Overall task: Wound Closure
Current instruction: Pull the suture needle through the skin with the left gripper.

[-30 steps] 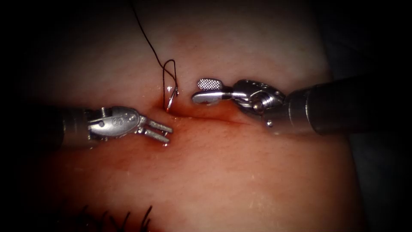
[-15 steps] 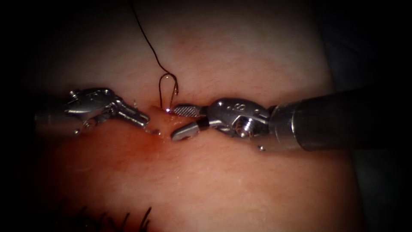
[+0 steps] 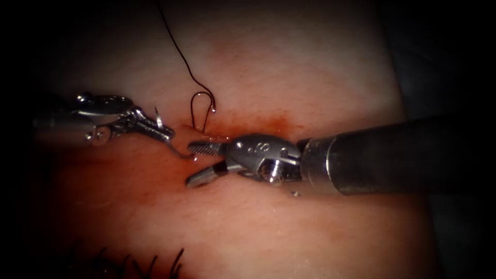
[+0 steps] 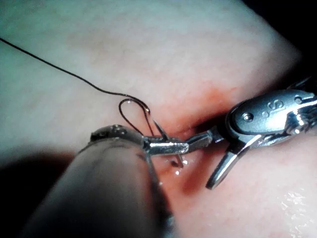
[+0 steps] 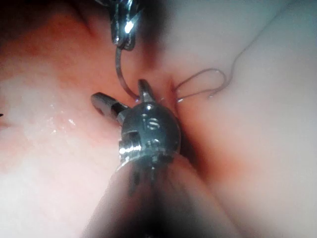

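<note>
Nearest, several cut ends of thread (image 3: 155, 258) lie at the tissue's (image 3: 289, 232) near edge. Past them, the right tool (image 3: 190, 165) holds nothing, its jaws wide apart around the one needle's (image 3: 178, 151) lower end, likely placed to take it. The left tool (image 3: 166, 135) is clamped on the needle mid-curve at the cut's (image 3: 258, 135) left end. I cannot tell whether the needle is in the tissue. Beyond, one thread (image 3: 178, 51) makes a single loop, then runs to the far edge. Two tools in all.
</note>
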Motion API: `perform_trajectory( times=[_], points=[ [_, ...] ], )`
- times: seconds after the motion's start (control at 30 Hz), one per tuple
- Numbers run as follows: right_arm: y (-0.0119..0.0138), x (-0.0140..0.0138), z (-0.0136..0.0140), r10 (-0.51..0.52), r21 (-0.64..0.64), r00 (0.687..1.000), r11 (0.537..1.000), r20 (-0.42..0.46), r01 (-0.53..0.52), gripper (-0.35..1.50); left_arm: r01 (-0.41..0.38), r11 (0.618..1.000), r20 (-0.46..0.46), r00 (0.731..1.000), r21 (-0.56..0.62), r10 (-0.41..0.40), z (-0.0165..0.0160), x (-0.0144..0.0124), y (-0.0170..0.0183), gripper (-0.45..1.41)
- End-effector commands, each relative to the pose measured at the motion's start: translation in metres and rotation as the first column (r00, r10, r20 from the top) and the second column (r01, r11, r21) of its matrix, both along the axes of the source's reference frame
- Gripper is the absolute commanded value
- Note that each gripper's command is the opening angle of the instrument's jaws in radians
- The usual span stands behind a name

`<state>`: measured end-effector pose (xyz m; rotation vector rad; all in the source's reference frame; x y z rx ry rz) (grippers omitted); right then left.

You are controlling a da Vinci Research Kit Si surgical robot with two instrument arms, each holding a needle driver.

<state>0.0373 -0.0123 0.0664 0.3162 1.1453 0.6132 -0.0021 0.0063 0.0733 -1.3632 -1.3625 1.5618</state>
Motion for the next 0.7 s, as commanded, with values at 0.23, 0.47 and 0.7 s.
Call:
perform_trajectory(
  times=[0.23,0.47,0.7],
  points=[
    [-0.001,0.0008,0.0021,-0.034,-0.01,0.998,0.999,0.044,0.034,1.32,-0.03,0.997,0.027,0.999,0.067,0.029,-0.0019,-0.0002,0.0006,-0.45],
    [-0.0021,0.0015,0.0035,-0.065,-0.024,0.995,0.997,0.079,0.067,1.33,-0.054,0.99,0.044,0.998,0.128,0.049,-0.004,0.0002,0.0014,-0.45],
    [-0.0012,0.0009,0.0047,-0.03,-0.037,0.994,0.999,0.101,0.034,1.32,-0.049,0.994,0.116,0.991,-0.098,0.06,-0.0099,0.0028,0.0005,-0.45]
  ],
)
